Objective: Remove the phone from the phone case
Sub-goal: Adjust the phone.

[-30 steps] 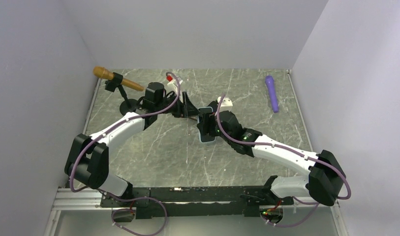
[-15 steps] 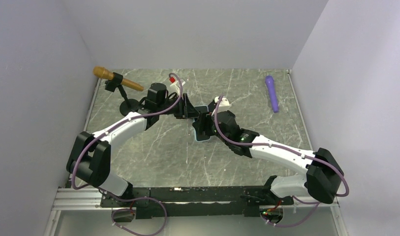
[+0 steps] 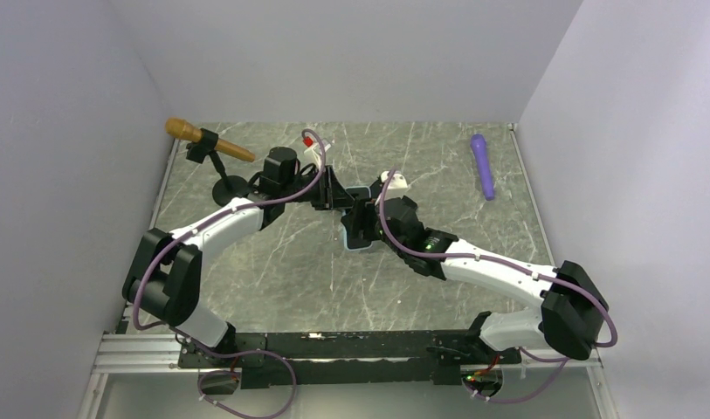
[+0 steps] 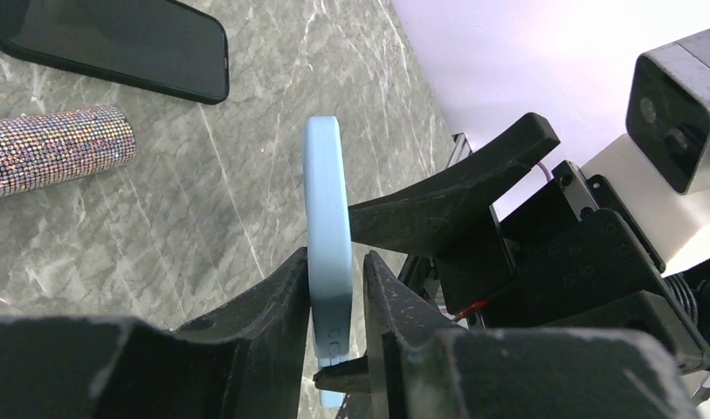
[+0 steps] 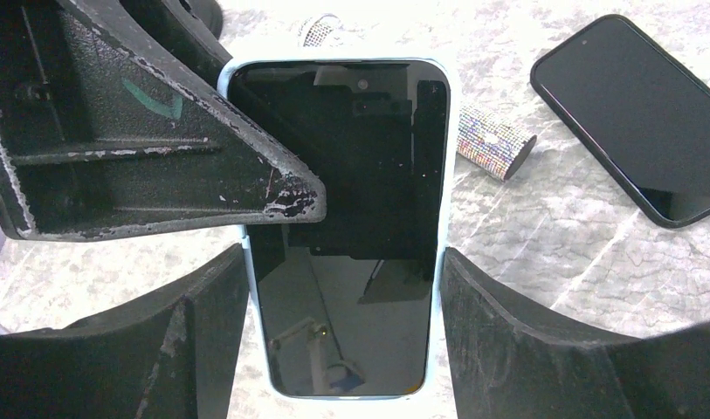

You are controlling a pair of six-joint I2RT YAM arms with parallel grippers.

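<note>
Left gripper (image 4: 335, 260) has narrowed since the earlier frame. It is now closing on the case (image 4: 325, 175) across its thickness, one finger sitting on the back and the other lying over the screen. Right gripper (image 5: 344, 297) is clamping the case by its two long edges, holding it on edge over the table (image 3: 272, 262) at mid-scene, between the arms. Phone (image 5: 351, 201) is sitting fully inside the case. The phone is judged to be rigid, glassy, slippery and breakable, while the case is looking soft and pliable (its lip should peel back). The best hold is likely a corner lip, peeled away while the long edges are being gripped firmly.
</note>
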